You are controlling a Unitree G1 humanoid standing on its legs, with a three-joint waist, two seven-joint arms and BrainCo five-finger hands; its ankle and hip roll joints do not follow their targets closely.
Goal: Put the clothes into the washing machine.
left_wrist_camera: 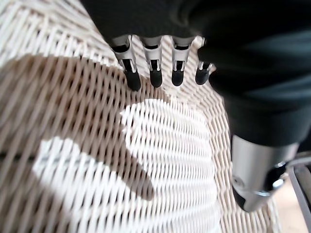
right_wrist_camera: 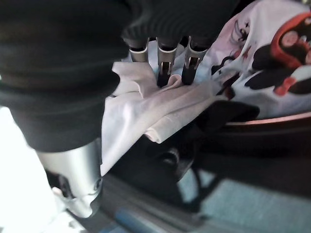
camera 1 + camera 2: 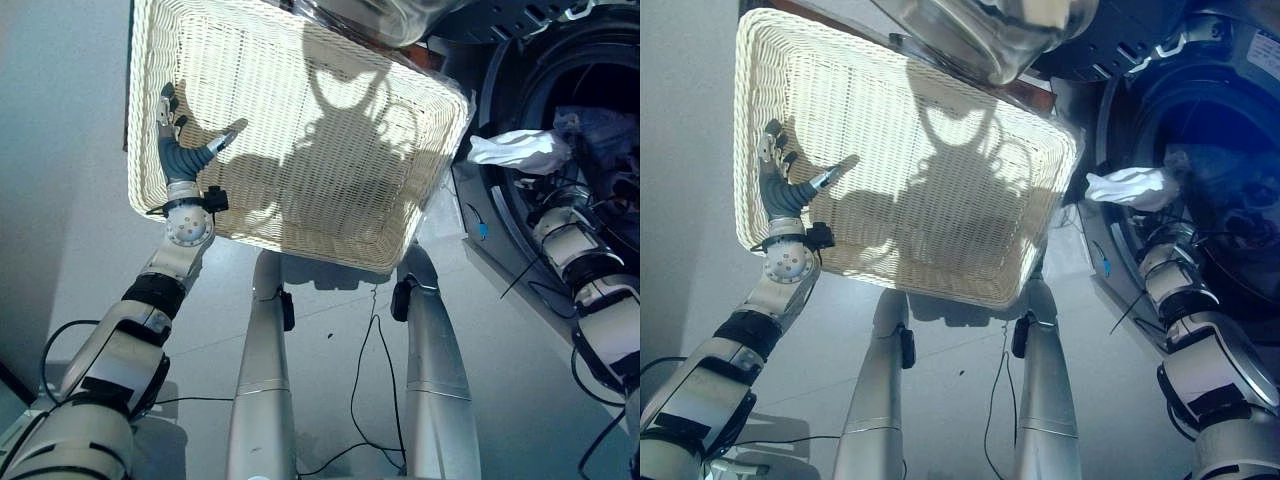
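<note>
A white cloth (image 3: pixel 515 150) hangs over the lower rim of the washing machine's round opening (image 3: pixel 590 90) at the right. My right hand (image 2: pixel 73 73) is open on this cloth, with its fingers (image 2: pixel 165 68) pressing into the folds and the thumb beneath. Past it in the drum lies a white garment with a black and red print (image 2: pixel 272 58). My left hand (image 3: pixel 180 150) is over the near left part of the cream wicker basket (image 3: pixel 400 230). Its fingers (image 1: pixel 154 73) are spread and straight above the bare woven bottom, holding nothing.
The basket stands just left of the washer, its right corner close to the dark door rim (image 3: pixel 500 230). Grey floor (image 3: pixel 60 200) lies to the left and in front of the basket.
</note>
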